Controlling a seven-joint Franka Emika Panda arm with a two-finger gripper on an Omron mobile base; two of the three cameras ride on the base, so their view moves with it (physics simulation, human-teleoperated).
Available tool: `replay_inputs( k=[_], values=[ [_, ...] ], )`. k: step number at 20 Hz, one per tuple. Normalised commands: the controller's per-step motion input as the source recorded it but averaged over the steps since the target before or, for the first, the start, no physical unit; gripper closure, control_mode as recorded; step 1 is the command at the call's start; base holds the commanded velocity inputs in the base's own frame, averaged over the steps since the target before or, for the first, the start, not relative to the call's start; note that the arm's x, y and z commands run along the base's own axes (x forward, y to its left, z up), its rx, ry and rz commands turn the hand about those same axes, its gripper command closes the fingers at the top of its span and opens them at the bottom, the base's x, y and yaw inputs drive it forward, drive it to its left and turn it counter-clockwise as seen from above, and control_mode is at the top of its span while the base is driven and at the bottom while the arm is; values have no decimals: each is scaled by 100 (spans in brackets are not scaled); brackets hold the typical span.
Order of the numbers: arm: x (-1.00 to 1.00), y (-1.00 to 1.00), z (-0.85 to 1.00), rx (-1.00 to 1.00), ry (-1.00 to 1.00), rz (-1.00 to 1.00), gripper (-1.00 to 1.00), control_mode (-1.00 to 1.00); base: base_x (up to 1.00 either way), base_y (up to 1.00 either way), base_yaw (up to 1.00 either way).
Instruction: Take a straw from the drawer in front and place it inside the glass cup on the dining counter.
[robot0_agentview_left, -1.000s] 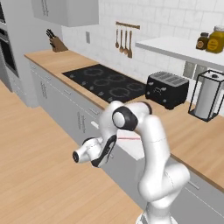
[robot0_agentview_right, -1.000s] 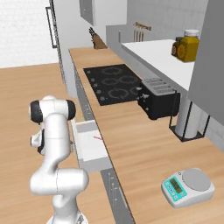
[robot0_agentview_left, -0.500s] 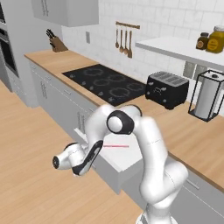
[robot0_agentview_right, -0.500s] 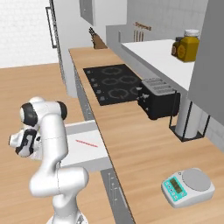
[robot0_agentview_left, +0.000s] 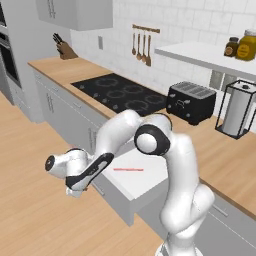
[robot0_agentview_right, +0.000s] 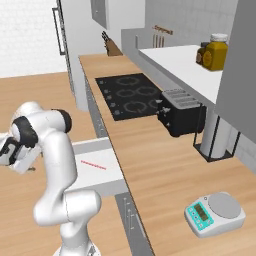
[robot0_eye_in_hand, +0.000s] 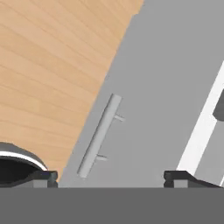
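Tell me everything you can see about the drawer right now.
The drawer is pulled open from the light-grey cabinets under the wooden counter. It is wide and shallow, with a white inside and a grey front carrying a small silver bar handle. A thin red-pink straw lies flat on its floor. The end effector is open just off the handle, touching nothing.

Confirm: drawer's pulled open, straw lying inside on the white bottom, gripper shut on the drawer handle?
Not quite. The gripper is open, its fingertips spread wide with the handle free between and ahead of them, as the hand view shows. The rest holds: the drawer is pulled open and the straw lies on its white bottom, seen in the left base view.
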Motion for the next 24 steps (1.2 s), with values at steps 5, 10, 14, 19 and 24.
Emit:
replay_inputs(
  k=[5, 10, 14, 19, 24],
  values=[
    [-14, -33, 100, 28, 13, 0, -100, -100, 0, 0, 0],
    [19, -87, 93, 21, 3, 0, -100, -100, 0, 0, 0],
    [59, -79, 37, 17, 5, -2, -100, -100, 0, 0, 0],
    [72, -56, -5, 13, 9, -1, -100, -100, 0, 0, 0],
    [57, -10, -52, 5, 17, 0, -100, -100, 0, 0, 0]
  ],
)
